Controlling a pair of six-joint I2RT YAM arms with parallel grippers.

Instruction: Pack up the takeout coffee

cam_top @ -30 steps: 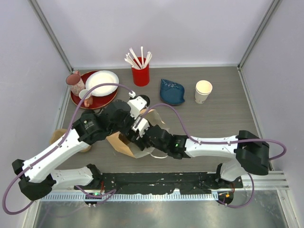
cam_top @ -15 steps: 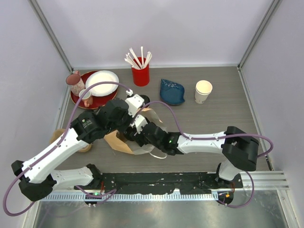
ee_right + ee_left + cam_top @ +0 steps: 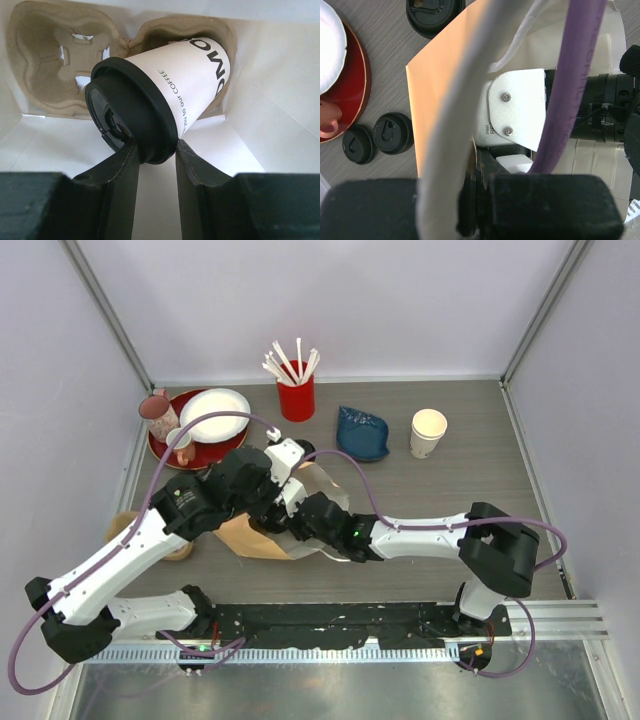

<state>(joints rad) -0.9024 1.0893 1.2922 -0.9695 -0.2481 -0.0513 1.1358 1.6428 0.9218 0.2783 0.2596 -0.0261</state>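
Pulp carrier (image 3: 50,60) under tilted cup (image 3: 195,80) | right claw (image 3: 152,145) pinching it | left claw (image 3: 465,200) pinching bag (image 3: 440,75)

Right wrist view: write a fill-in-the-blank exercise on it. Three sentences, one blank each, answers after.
The jaws of the right gripper flank a coffee cup with a ____ lid. The cup sits ____, not upright, in one pocket of the pulp carrier. The carrier's other pocket is ____.
Answers: black; tilted; empty.
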